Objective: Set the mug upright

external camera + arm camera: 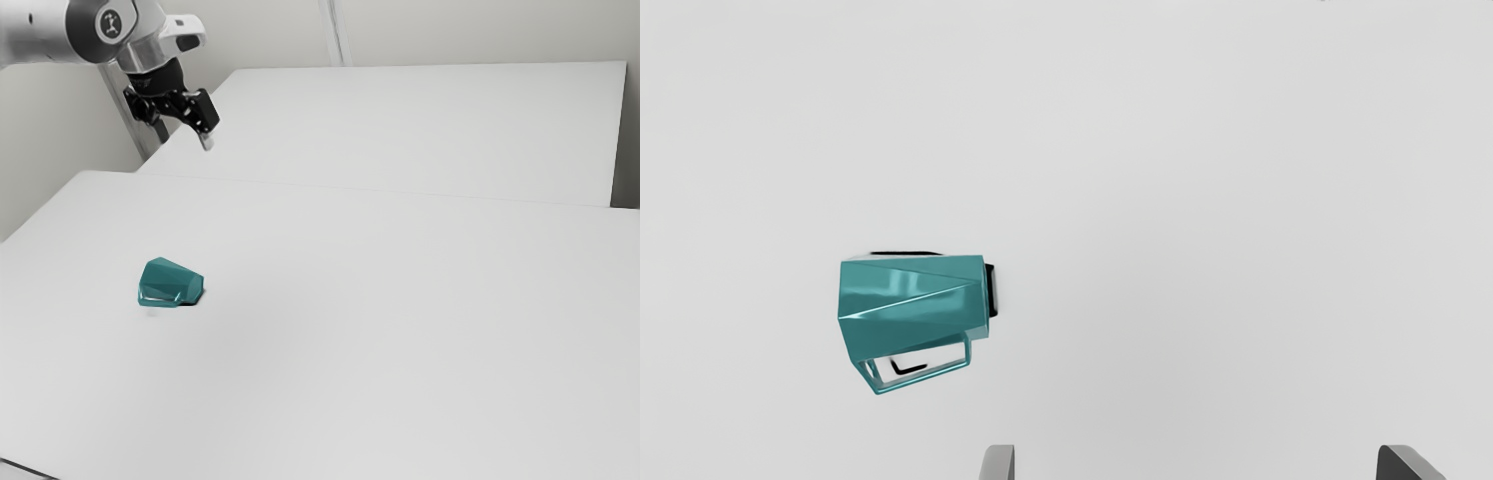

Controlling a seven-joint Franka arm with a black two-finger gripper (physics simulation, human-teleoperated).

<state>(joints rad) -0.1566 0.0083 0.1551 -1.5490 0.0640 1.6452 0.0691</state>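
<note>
"What is the biggest thing here?"

"A white table [400,350], broad and smooth. Over it, from the exterior view's upper left, reaches a white and black arm [40,30]."

"And at its end?"

"A black gripper [1196,455], raised well apart from the mug. Its two fingers stand wide open, with nothing held between them."

"Where is the mug?"

"On its side on the table, towards the exterior view's left. It is teal [913,300], glossy and faceted, one end wider than the other. From the wrist, it lies off beyond one finger, outside the gap."

"How would it handle?"

"Stiff, I'd guess, and fairly light. The shine suggests slippery walls, and the taper might let it squirt out of a careless squeeze. If it is ceramic, a hard knock could chip it, so it wants a gentle landing on its base."

"Where to take hold?"

"Across the body, I think, nearer the wider end, pads flat on the facets, leaving room to swing it upright."

"And the smallest part?"

"The handle [925,375], a thin angular loop along one side, facing the gripper's side of the mug. It looks too slim to lift by, and a descending finger could snag on it."
</note>
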